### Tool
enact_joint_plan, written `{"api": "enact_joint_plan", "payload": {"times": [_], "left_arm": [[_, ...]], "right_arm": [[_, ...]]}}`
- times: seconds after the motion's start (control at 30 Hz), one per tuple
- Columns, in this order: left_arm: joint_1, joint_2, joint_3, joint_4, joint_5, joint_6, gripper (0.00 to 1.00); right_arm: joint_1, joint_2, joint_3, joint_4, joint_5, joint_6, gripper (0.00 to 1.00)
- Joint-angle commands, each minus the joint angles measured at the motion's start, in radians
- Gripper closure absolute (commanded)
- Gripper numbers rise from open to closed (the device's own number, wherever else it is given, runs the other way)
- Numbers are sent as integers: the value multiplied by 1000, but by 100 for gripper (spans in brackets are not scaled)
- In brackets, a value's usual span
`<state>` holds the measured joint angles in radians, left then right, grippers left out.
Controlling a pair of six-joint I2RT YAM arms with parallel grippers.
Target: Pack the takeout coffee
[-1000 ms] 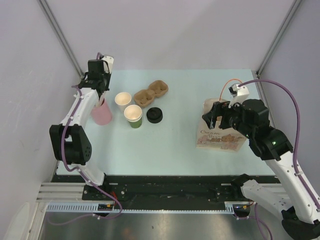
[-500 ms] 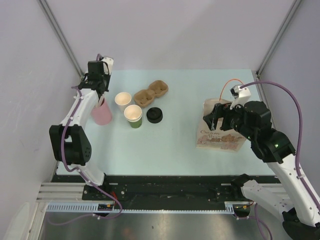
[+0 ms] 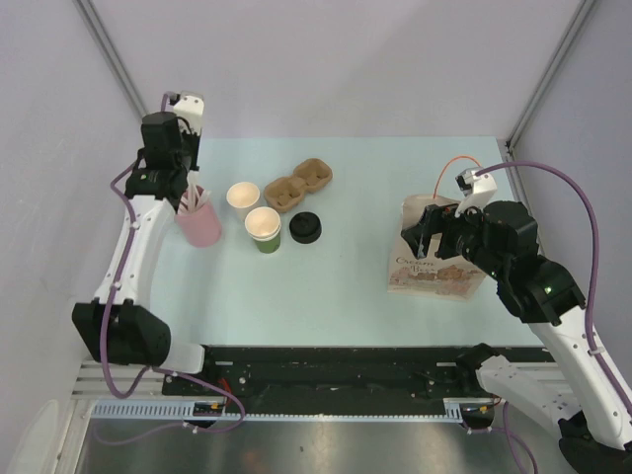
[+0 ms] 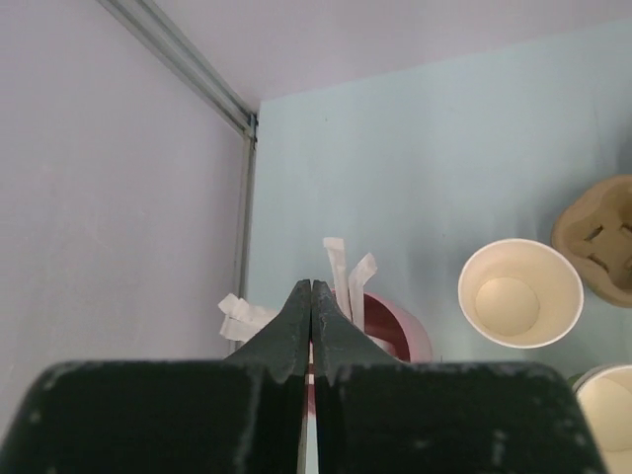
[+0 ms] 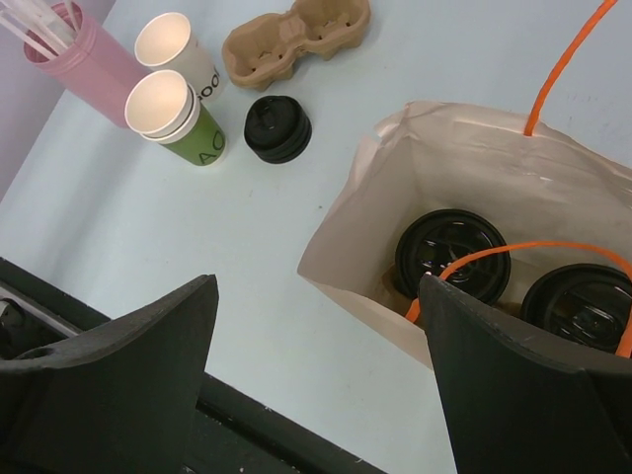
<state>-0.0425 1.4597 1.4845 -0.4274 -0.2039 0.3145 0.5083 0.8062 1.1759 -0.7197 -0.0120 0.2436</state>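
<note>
Seeing left gripper (image 4: 311,291) pinched fully shut, tips directly above the pink cup (image 4: 395,331) and its white straws (image 4: 341,276); can't tell about any straw caught between them. Seeing right gripper (image 5: 316,291) spread wide, holding nothing, hovering over the open paper bag (image 5: 395,178) on the desk (image 5: 425,49). Found both black-lidded cups (image 5: 452,252) upright, side by side inside that bag, just below the right gripper toward its right finger; loose black lid (image 5: 277,128) well ahead, off to its left.
</note>
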Motion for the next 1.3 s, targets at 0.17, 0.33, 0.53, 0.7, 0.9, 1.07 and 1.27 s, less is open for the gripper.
{"api": "enact_joint_plan", "payload": {"times": [0.17, 0.33, 0.53, 0.7, 0.9, 1.07, 1.27], "left_arm": [[6, -226, 138, -46, 121, -49, 100], [-25, -225, 308, -218, 265, -77, 100], [-140, -240, 399, -373, 426, -74, 100], [-212, -243, 402, -444, 590, -95, 100], [-261, -248, 361, -465, 707, -161, 100], [-284, -256, 361, -470, 744, -187, 100], [-298, -257, 350, -473, 742, -192, 100]], "right_arm": [[50, -19, 8, 149, -54, 5, 13], [200, 77, 34, 299, 9, -81, 13], [502, 252, 145, 491, 156, -338, 5], [575, 439, 237, 646, 153, -395, 0], [576, 631, 410, 617, 123, -391, 0], [558, 729, 491, 599, 86, -372, 4], [530, 784, 524, 595, 23, -337, 57]]}}
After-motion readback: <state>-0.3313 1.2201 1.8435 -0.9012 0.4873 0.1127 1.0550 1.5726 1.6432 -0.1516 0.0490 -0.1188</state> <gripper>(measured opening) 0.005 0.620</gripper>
